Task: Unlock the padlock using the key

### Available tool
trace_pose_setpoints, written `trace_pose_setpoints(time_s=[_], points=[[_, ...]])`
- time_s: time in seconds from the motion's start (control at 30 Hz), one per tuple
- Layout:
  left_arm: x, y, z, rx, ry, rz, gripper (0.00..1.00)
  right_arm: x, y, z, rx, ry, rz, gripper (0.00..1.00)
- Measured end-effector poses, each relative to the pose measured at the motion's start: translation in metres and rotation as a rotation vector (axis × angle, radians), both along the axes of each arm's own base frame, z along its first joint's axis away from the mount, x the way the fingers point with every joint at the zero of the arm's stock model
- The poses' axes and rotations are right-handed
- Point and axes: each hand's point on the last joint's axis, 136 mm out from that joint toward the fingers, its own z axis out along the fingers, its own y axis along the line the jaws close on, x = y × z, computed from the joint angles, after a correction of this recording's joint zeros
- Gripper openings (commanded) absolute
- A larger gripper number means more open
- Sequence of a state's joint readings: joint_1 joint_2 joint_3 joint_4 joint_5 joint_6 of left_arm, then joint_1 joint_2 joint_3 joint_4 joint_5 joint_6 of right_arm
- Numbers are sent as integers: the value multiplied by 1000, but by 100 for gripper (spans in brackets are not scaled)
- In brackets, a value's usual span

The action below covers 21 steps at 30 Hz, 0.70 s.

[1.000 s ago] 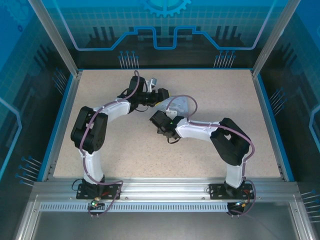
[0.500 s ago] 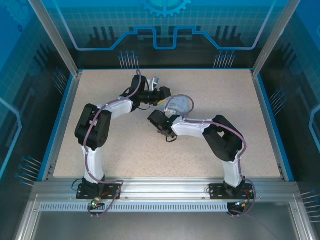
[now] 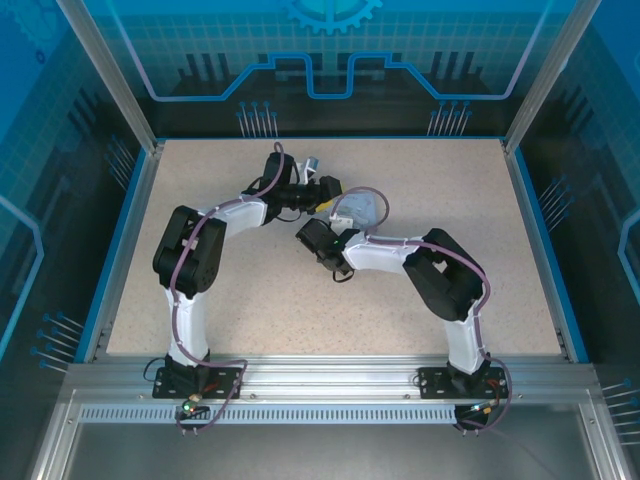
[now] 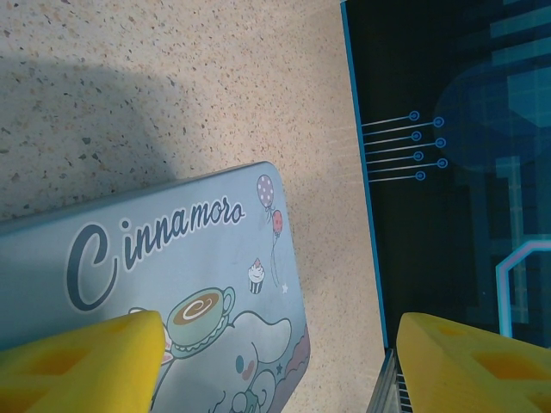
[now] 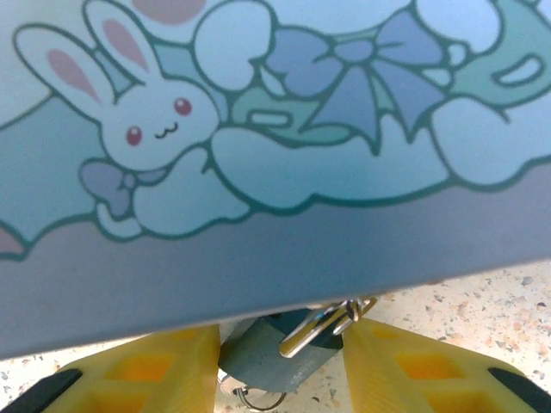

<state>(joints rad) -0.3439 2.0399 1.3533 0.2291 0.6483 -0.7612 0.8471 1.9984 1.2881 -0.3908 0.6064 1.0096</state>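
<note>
The padlock (image 5: 258,366), with a teal-grey body and a shiny shackle (image 5: 314,331), hangs at the lower edge of the pale blue cartoon tin (image 5: 275,172). My right gripper (image 5: 281,344) has a yellow finger against each side of the padlock body and is shut on it. A thin wire ring (image 5: 258,401) dangles under the padlock; the key is hidden. My left gripper (image 4: 280,327) stands open over the tin's lid (image 4: 172,267), one finger above the lid and the other off past its edge. From above, both grippers meet at the tin (image 3: 362,208).
The tin lies on the speckled table (image 3: 450,180), toward the back middle. A blue rim (image 4: 362,172) bounds the table close to the left gripper's right finger. Both arms' elbows fold over the table's left and right sides.
The left gripper has barely moved. The right arm has drawn its elbow in and pushed its wrist up against the tin.
</note>
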Motion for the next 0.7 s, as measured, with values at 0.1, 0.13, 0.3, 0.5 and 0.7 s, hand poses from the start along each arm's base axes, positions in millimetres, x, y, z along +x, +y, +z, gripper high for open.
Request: trace_pose_setpoints(time_s=[0.1, 0.13, 0.3, 0.5, 0.7], points=[[0, 0, 0, 0, 0, 0, 72, 0, 0, -1, -1, 0, 0, 43], [0, 0, 0, 0, -1, 0, 72, 1, 1, -2, -1, 0, 0, 43], [0, 0, -1, 0, 0, 0, 72, 2, 0, -7, -2, 2, -4, 44], [0, 0, -1, 0, -1, 0, 72, 4, 2, -7, 12, -10, -5, 36], [2, 2, -1, 5, -2, 8, 71, 0, -5, -9, 26, -36, -12, 29]])
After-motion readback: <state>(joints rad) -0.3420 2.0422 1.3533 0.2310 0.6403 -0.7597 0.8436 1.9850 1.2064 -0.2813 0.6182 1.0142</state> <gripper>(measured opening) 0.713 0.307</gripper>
